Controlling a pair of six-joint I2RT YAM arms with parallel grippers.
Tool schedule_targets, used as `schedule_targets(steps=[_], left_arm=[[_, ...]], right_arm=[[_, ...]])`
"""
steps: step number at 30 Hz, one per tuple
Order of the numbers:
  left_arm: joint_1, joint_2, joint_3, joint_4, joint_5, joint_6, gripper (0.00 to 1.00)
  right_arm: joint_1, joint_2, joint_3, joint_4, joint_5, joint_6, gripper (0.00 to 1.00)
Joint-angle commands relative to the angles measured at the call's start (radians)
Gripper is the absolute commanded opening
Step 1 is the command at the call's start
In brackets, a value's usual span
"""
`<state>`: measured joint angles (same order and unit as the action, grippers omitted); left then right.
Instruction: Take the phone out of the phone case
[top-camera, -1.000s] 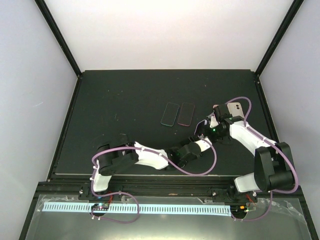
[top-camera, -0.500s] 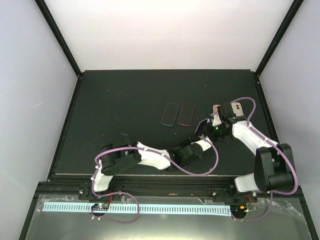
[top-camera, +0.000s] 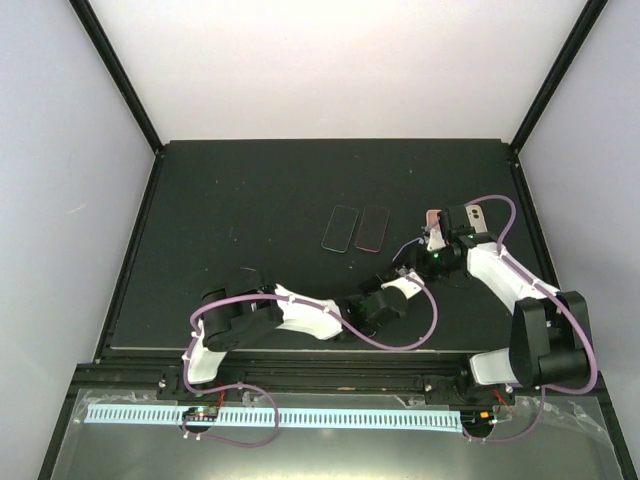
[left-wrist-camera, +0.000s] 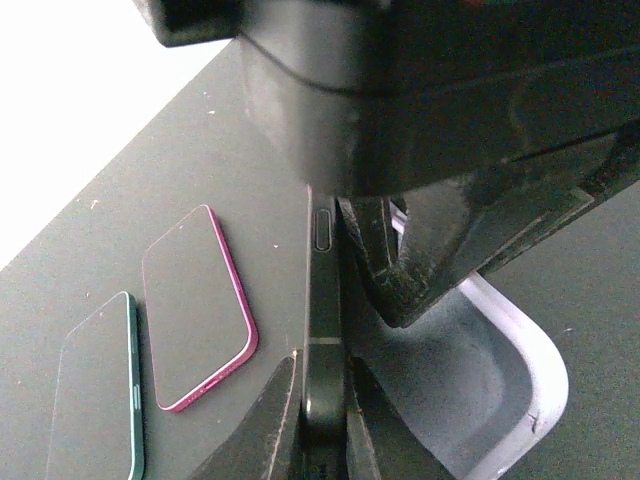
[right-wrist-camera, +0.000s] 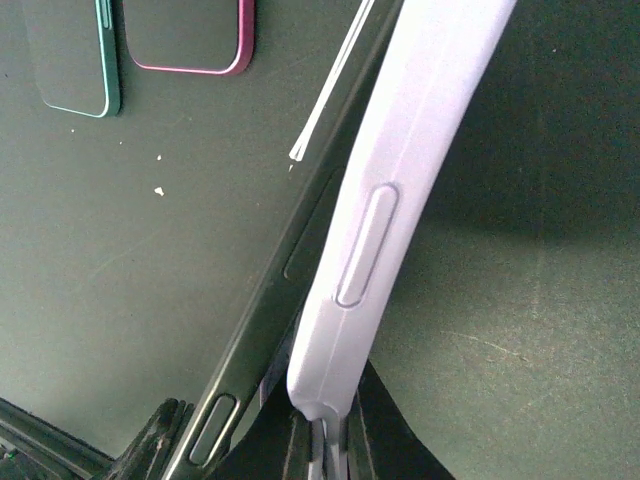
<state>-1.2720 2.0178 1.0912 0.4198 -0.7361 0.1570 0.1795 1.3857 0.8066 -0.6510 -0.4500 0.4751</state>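
Left hand (left-wrist-camera: 322, 432) pinches the slim dark phone (left-wrist-camera: 322, 300), right hand (right-wrist-camera: 326, 445) the soft lilac case (right-wrist-camera: 420, 130), apparently to pry them apart.

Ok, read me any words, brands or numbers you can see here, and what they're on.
No text can be read.
Phone in the left gripper: bare edge, no lettering.
Case in the right gripper: plain.
Pink-edged phone and green-edged phone on the table: blank screens.
White strip at the near edge: marks too small to read.
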Motion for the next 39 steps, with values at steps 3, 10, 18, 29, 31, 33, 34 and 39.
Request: schedule_targets(steps=[3,10,18,29,31,33,34,39], left_arm=[[0.005,-0.007,0.006,0.007,-0.047,-0.01,0.02],[0.006,-0.048,-0.043,0.053,-0.068,-0.032,0.01],[0.007,-0.082,-0.082,0.086,-0.061,-0.046,0.01],[-0.045,-0.242,-0.176,0.113,-0.15,0.0,0.01],[-0.051,-0.294,-0.186,0.063,-0.16,-0.014,0.01],[-0.051,-0.35,-0.199,0.007,-0.17,-0.013,0.02],[-0.051,-0.377,-0.208,-0.024,-0.178,0.004,0.02],[-0.017,-0.504,-0.176,-0.243,-0.213,0.102,0.02]], right_arm=[[-0.007,-0.046,0.011,0.019,0.029,-0.011,0.01],[-0.006,-0.088,0.012,0.021,0.217,-0.051,0.01],[-0.016,-0.14,0.0,0.027,0.277,-0.016,0.01],[-0.098,-0.207,0.04,-0.015,0.225,-0.026,0.01],[-0.103,-0.253,0.031,-0.012,0.211,-0.046,0.01],[-0.104,-0.302,0.022,0.006,0.201,-0.085,0.01],[-0.104,-0.325,0.016,0.025,0.189,-0.13,0.01],[-0.113,-0.475,0.006,0.084,0.124,-0.294,0.01]])
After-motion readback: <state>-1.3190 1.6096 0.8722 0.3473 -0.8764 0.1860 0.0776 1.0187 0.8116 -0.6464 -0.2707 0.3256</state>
